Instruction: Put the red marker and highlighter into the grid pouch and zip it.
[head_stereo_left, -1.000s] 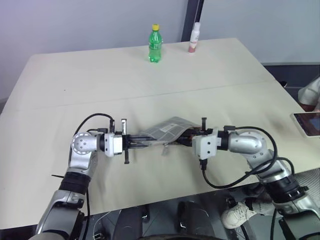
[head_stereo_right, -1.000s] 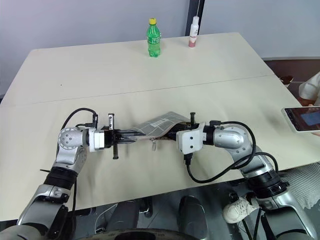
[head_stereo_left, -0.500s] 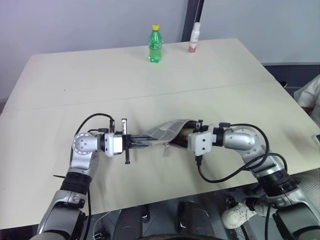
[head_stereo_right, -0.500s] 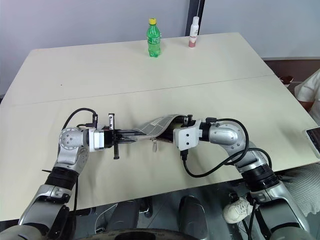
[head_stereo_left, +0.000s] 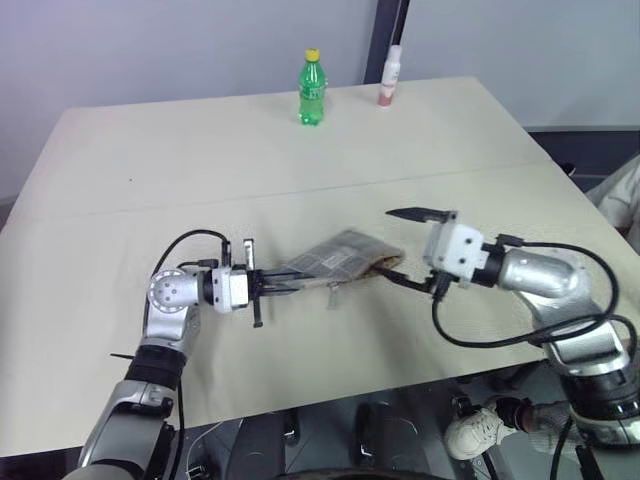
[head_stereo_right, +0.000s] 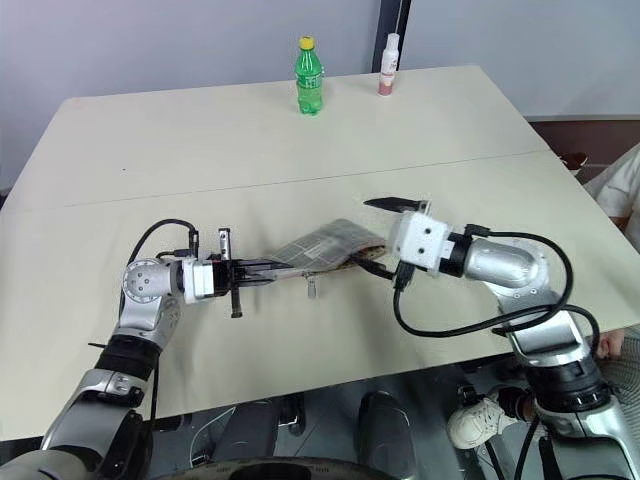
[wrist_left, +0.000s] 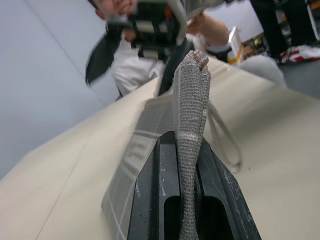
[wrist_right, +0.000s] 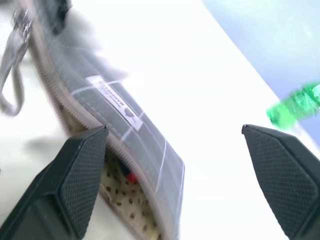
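The grid pouch (head_stereo_left: 345, 262) is held up above the pale desk (head_stereo_left: 250, 150), near its front edge, between the two arms. The left tool (head_stereo_left: 290, 284) points level toward the robot's right and is clamped tight on the fabric end of the pouch; in the left wrist view the grey woven edge (wrist_left: 192, 115) runs up between its two black fingers (wrist_left: 155, 200), pinched with no gap. The right tool (head_stereo_left: 408, 247) is just beside the open end of the pouch and spread wide, gripping nothing: one finger (head_stereo_left: 412, 213) stands above the desk, the other (head_stereo_left: 400, 281) sits low by the pouch mouth. In the right wrist view the two textured fingertips (wrist_right: 80, 170) stand far apart with the pouch mouth between them, the zipper undone along that end, a spotted lining visible inside, and a small patch of red (wrist_right: 131, 177) lying in the opening, which looks like part of the red marker. The white label (wrist_right: 112, 100) faces up on the gridded side, and a grey wrist strap (wrist_right: 12, 75) trails off the pouch near the zipper pull (head_stereo_left: 331, 296). The highlighter cannot be made out. Far back on the desk stand a green bottle (head_stereo_left: 311, 90) with a yellow cap and, a little to its right, a slim white and pink bottle (head_stereo_left: 389, 76), both well apart from the pouch.
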